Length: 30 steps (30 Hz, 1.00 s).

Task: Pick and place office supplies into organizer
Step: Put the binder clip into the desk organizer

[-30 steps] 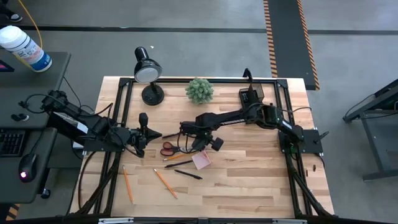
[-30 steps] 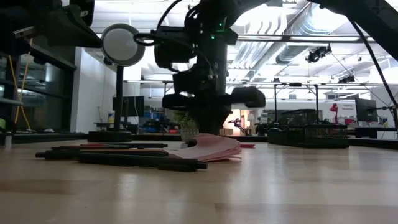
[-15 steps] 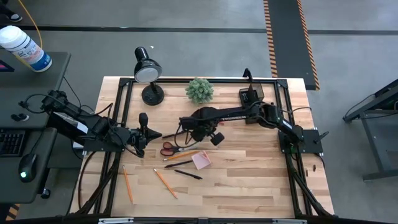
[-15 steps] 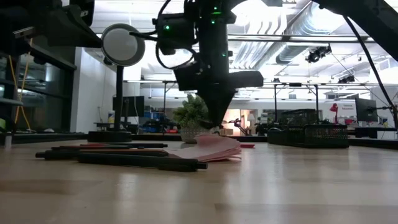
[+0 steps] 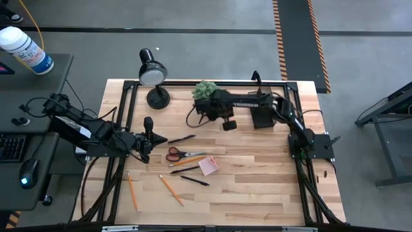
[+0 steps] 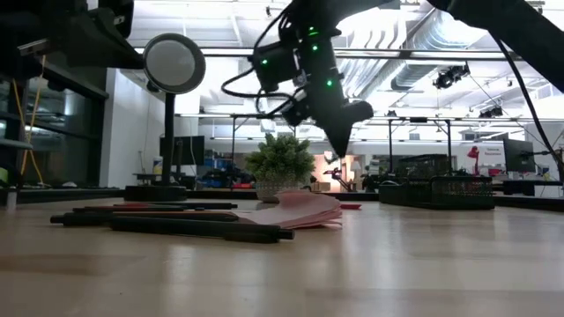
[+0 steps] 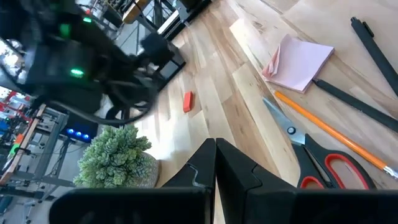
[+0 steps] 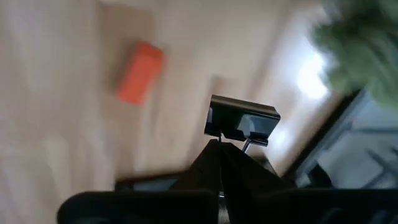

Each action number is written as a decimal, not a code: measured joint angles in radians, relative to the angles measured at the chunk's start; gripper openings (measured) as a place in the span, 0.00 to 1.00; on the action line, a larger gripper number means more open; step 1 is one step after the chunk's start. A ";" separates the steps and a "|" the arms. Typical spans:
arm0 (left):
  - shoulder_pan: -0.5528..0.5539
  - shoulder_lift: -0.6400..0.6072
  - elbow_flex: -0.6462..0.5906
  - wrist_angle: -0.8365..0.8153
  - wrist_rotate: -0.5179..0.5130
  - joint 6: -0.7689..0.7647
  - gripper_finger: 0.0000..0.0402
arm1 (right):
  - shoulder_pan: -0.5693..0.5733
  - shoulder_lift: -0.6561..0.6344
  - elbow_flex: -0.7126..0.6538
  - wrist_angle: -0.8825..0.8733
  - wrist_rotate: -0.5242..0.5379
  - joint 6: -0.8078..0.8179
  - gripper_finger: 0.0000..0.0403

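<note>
Right end effector [image 8: 219, 144] clamping black clip [image 8: 242, 121]

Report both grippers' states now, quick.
Left gripper: shut, holding nothing, waiting at the table's left side.
Right gripper: shut on the black clip, raised above the table near the green plant.

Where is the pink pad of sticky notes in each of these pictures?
High view: the pink sticky-note pad lies mid-table, just right of the scissors.
Low view: centre, on the tabletop.
Left wrist view: upper right.
Right wrist view: not in it.
Shared landmark: the green plant, behind the pad in the low view and also in the left wrist view.
</note>
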 joint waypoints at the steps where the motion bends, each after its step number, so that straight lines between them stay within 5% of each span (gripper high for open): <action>1: 0.000 0.000 0.000 -0.005 0.000 0.000 0.00 | -0.010 -0.014 0.000 -0.003 0.008 0.011 0.00; 17: 0.000 0.000 0.000 -0.018 0.000 -0.008 0.00 | -0.219 -0.201 -0.006 -0.023 0.107 0.484 0.00; 30: 0.000 0.000 0.000 -0.018 0.000 -0.008 0.00 | -0.395 -0.200 -0.230 -0.019 0.038 0.728 0.00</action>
